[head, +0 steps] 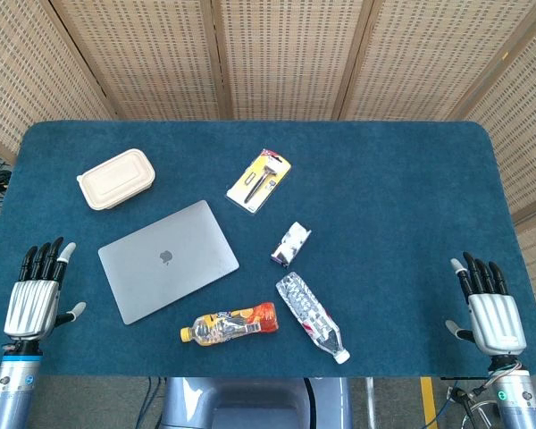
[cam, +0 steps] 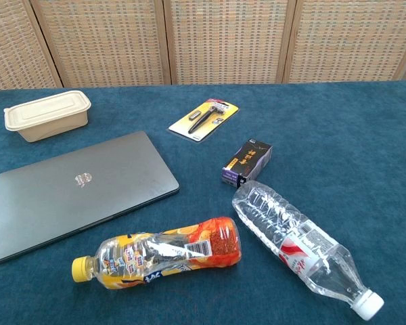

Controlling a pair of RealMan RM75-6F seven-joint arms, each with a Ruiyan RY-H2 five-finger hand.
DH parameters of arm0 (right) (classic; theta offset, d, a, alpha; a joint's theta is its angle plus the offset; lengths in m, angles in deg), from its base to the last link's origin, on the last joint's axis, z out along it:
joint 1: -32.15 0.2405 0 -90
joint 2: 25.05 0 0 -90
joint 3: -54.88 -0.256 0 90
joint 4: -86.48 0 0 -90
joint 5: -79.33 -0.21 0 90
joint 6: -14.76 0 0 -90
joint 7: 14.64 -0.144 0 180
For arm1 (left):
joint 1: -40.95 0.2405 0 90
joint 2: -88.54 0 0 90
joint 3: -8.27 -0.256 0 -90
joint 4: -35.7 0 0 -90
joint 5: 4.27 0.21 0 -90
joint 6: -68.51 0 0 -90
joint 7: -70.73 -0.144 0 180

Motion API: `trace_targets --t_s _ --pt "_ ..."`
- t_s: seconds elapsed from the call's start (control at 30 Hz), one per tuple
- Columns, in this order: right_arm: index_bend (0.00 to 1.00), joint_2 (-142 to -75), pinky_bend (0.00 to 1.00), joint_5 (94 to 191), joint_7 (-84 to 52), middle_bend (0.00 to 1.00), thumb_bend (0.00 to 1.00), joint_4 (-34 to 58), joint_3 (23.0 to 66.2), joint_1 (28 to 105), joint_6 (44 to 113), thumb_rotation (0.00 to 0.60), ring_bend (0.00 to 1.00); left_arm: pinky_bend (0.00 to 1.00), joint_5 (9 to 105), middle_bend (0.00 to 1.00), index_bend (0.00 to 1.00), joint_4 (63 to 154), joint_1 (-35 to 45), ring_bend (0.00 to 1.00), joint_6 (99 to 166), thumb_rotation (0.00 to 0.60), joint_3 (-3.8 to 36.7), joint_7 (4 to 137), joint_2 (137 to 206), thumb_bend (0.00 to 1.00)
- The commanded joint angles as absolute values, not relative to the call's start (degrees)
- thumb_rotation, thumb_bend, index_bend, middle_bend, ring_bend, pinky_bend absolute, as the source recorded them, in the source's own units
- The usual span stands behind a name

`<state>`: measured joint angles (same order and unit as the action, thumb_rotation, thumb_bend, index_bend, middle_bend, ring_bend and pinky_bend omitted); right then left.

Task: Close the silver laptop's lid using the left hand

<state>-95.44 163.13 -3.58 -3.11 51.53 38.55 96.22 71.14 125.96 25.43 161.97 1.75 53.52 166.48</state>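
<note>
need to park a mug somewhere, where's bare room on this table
The blue table is bare across its right half, from the small box to the right hand, and along the far edge behind the razor pack. It is crowded around the laptop and two bottles.

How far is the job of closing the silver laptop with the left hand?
It looks done: the flat silver laptop lies with its lid fully down on the blue cloth table. Nothing is in hand: the left hand is open at the near table edge, apart from the laptop. Nothing visible is left.
</note>
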Motion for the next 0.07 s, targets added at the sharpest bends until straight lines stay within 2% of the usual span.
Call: trace_targets --t_s 0.03,0.07 --pt "0.00 -95.6 0.00 163.3 -3.4 0.00 0.04 -3.0 51.6 38.7 96.1 0.600 0.00 0.00 71.6 0.00 0.00 125.9 25.8 0.00 161.1 0.600 2.4 53.5 166.3 0.01" --pt "0.00 -95.6 0.00 163.4 -3.4 0.00 0.04 -3.1 51.7 38.7 96.1 0.600 0.00 0.00 71.7 0.00 0.00 125.9 26.0 0.00 161.0 0.600 2.7 53.5 166.2 0.01"
